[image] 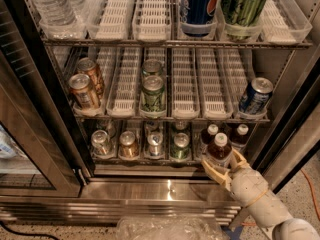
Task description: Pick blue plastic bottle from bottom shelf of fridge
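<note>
Straddling the blue plastic bottle on the bottom shelf, the pincer is gaping apart around its probably light, stiff, slick waist.

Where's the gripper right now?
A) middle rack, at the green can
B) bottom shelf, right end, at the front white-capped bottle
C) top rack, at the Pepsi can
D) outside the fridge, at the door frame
B: the gripper is at the right end of the bottom shelf, right up against the blue plastic bottle, the front one with a white cap.
</note>
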### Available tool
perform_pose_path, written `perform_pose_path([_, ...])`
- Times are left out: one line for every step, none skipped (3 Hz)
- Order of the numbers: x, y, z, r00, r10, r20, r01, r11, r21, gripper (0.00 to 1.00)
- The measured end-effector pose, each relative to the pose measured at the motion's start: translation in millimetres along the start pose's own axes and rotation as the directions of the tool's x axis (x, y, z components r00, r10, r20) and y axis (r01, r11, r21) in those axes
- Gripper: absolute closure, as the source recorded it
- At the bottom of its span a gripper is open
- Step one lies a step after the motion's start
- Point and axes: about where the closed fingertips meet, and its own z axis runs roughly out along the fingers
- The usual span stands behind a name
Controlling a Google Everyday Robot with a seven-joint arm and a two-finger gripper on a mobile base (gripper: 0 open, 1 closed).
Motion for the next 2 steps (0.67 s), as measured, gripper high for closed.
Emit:
perform_pose_path([-5.5, 8.1, 2.6, 1.000, -0.006, -0.003, 0.006, 0.9967, -0.082, 1.00])
perform_pose_path([-19.7, 11.1, 6.3, 1.000, -0.012, -0.028, 0.006, 0.9755, -0.220, 1.00])
